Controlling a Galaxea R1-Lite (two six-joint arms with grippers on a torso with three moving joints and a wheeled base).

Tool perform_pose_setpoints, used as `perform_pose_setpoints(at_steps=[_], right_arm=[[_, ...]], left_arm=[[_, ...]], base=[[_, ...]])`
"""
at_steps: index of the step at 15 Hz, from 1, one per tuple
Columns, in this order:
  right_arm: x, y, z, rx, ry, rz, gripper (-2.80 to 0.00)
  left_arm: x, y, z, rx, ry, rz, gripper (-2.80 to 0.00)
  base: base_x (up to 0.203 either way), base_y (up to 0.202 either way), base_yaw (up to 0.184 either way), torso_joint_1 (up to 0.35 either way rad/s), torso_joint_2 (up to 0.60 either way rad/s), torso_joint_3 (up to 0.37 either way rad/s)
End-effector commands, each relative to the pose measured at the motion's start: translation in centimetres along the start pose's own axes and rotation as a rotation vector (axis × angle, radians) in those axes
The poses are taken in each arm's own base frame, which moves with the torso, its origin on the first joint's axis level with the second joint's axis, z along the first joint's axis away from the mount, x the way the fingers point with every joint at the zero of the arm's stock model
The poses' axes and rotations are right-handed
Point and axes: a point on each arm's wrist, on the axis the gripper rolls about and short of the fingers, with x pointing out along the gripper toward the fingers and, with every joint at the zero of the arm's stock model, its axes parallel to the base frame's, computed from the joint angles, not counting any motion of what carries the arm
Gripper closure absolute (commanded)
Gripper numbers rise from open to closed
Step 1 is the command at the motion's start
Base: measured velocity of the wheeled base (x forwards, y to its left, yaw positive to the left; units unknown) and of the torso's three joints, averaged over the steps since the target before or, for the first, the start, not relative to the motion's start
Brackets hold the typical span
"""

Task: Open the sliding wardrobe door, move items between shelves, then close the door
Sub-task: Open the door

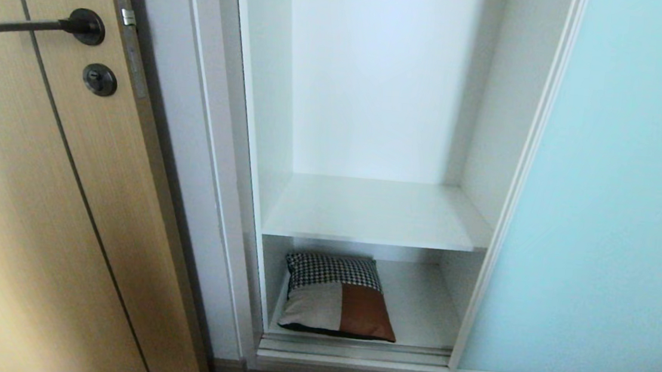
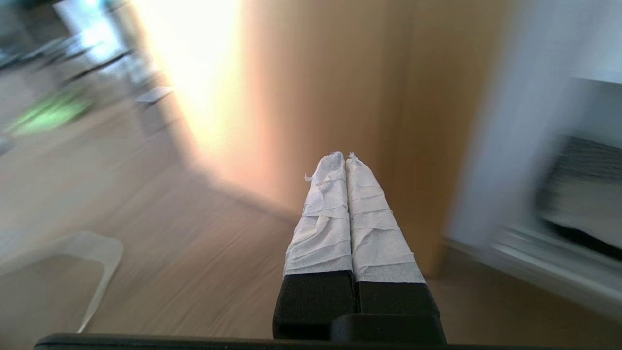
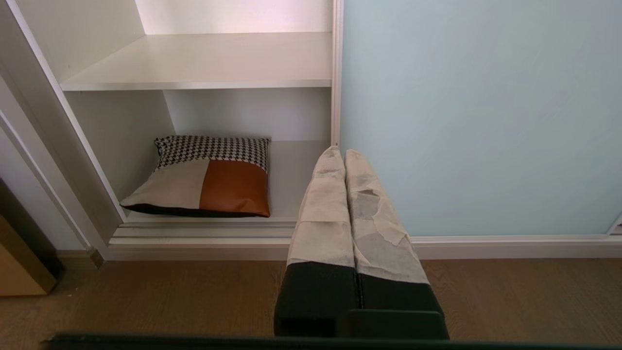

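A brown wood-grain floor (image 3: 146, 296) runs up to a white built-in wardrobe (image 1: 231, 159), and a tan wood door (image 1: 36, 202) with a black lever handle (image 1: 45, 24) stands just beside the wardrobe's left frame. The tall frosted pale-blue glass sliding door (image 1: 611, 198) with its slim silver-white frame is pushed to the right, leaving the left bay uncovered. Neither arm shows in the head view. The left gripper (image 2: 345, 156) hangs low over the floor, pointing toward the tan door; its white-wrapped fingers (image 2: 323, 218) are pressed together with nothing between them. The right gripper (image 3: 344, 151) sits low before the wardrobe's bottom track, aimed at the sliding door's left edge, its pale-wrapped fingers (image 3: 325, 209) likewise closed tight and empty. Inside the bay, the plain white upper shelf (image 1: 376, 214) carries nothing. On the white bottom shelf (image 1: 422, 308) lies a square patchwork cushion (image 1: 335, 303) of black-and-white houndstooth, cream fabric and rust-brown leather; it lies flat toward the shelf's front left corner, close to the left wall and near the front edge.
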Motion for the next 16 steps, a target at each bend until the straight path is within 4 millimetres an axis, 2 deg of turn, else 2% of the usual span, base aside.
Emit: perform_pose_setpoints(at_steps=[1,3,6,16], right_arm=[[0.0,0.0,0.0,0.000,0.002,0.000,0.00],[0.0,0.0,0.0,0.000,0.002,0.000,0.00],[0.0,0.0,0.0,0.000,0.002,0.000,0.00],[0.0,0.0,0.0,0.000,0.000,0.000,0.00]], left_arm=[[-1.1,0.1,-0.5,0.006,-0.093,-0.224,0.00],[-1.7,0.0,-0.8,0.036,-0.085,-0.391,0.00],[-1.4,-0.7,-2.2,0.050,-0.037,-0.564,0.00],[-1.4,-0.8,-2.2,0.039,-0.038,-0.577,0.00]], base=[[0.000,0.000,0.000,0.000,0.00,0.000],[0.000,0.000,0.000,0.000,0.00,0.000],[0.000,0.000,0.000,0.000,0.00,0.000],[0.000,0.000,0.000,0.000,0.00,0.000]])
